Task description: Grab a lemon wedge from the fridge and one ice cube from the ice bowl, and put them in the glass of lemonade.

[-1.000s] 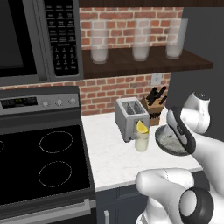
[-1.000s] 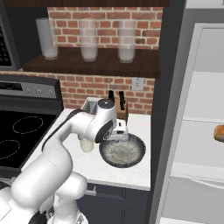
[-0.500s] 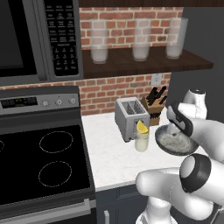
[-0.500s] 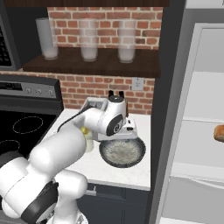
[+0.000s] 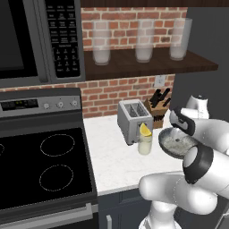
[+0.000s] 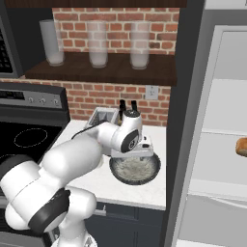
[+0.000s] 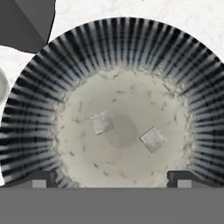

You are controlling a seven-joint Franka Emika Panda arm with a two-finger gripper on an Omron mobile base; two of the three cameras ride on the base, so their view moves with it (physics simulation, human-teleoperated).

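Note:
My gripper [image 7: 111, 180] hangs open just above the ice bowl [image 7: 39, 109], a dark speckled bowl with a pale inside. It points straight down, with its fingertips [image 7: 41, 178] wide apart. Two ice cubes [image 7: 102, 122] [image 7: 152, 139] lie on the bowl's floor, apart from each other. In the left base view the ice bowl [image 5: 175, 144] sits right of the glass of lemonade [image 5: 144, 144], and a yellow lemon wedge [image 5: 145, 129] rests at the glass's rim. The fridge [image 6: 226, 120] stands open at the right, showing white shelves.
A toaster [image 5: 133, 120] and a knife block [image 5: 159, 105] stand behind the glass against the brick wall. The stove [image 5: 49, 165] lies to the left. Frosted glasses [image 5: 144, 42] line the shelf above. An orange-brown lump [image 6: 241, 146] sits on a fridge shelf.
The arm has swung round and carried the hand a little to the right and lower, over the bowl. The jaws have stayed open. The glass and bowl have not moved.

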